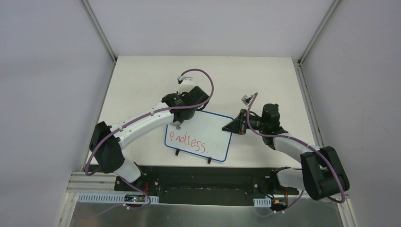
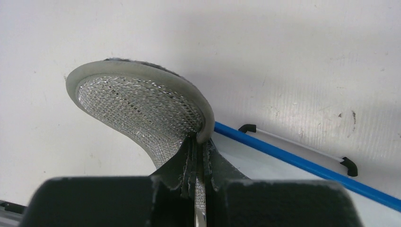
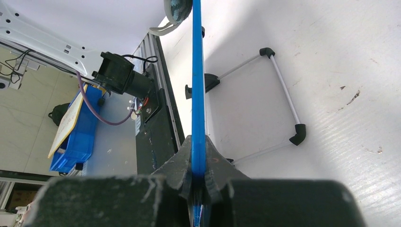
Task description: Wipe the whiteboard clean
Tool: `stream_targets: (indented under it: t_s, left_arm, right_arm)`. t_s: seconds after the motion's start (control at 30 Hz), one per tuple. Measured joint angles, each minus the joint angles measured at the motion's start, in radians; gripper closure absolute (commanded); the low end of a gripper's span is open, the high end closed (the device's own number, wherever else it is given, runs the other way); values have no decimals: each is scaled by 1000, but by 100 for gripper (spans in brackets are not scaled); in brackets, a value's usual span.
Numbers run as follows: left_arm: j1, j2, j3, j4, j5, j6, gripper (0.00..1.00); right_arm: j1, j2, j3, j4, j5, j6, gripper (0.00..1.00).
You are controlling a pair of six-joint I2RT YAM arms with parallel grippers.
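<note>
A small whiteboard (image 1: 203, 132) with a blue frame stands tilted on wire legs near the table's front, red writing "endless." on its lower half. My right gripper (image 1: 235, 126) is shut on the board's right edge; the blue frame (image 3: 197, 94) runs straight up from my jaws in the right wrist view. My left gripper (image 1: 178, 124) is shut on a round grey eraser pad (image 2: 142, 106) with a silvery mesh face, held at the board's upper left corner. The board's blue edge (image 2: 302, 163) and a wire leg (image 2: 302, 144) show behind the pad.
The white table (image 1: 142, 85) stretches behind the board. A black rail (image 1: 203, 179) runs along the near edge between the arm bases. A blue bin (image 3: 75, 137) sits on the floor beyond the table in the right wrist view.
</note>
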Motion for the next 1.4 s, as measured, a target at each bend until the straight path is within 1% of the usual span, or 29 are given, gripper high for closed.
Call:
stream_targets:
  t_s: [0.07,0.2,0.3,0.37,0.5,0.57,0.67,0.77,0.87,1.03,1.1,1.17,1.3,1.4]
  left_arm:
    - [0,-24,-50,33,-2,-8,100]
    - [9,-143,-237,85,15,-54,100]
    - [20,-216,-378,100,53,-94,100]
    - [20,-247,-446,117,87,-108,100]
    - [20,-327,-553,173,156,-138,100]
    - [20,-351,-572,191,174,-150,100]
    - [17,-343,-571,198,188,-154,100]
    - [-12,-282,-529,168,191,-153,100]
    - [-88,-200,-461,119,203,-154,100]
    - [-247,-33,-292,40,213,-150,100]
    - [-298,21,-225,35,218,-151,100]
    - [-322,38,-209,56,225,-155,100]
    - [-303,18,-231,80,243,-174,100]
    - [-254,-64,-311,140,280,-193,100]
  right_arm:
    - [0,0,0,-4,5,3,100]
    - [3,-3,0,-4,5,0,100]
    - [4,-4,0,-4,5,-5,100]
    - [5,-4,0,-4,6,-4,100]
    - [7,-7,0,-4,8,-4,100]
    - [7,-9,0,-5,9,-5,100]
    - [7,-14,0,-10,11,-4,100]
    - [7,-16,0,-17,16,0,100]
    - [7,-16,0,-19,18,0,100]
    - [7,-16,0,-19,18,-7,100]
    - [7,-16,0,-19,17,-13,100]
    - [7,-16,0,-19,17,-18,100]
    - [7,-16,-1,-19,19,-21,100]
    - [10,-15,-1,-19,21,-23,100]
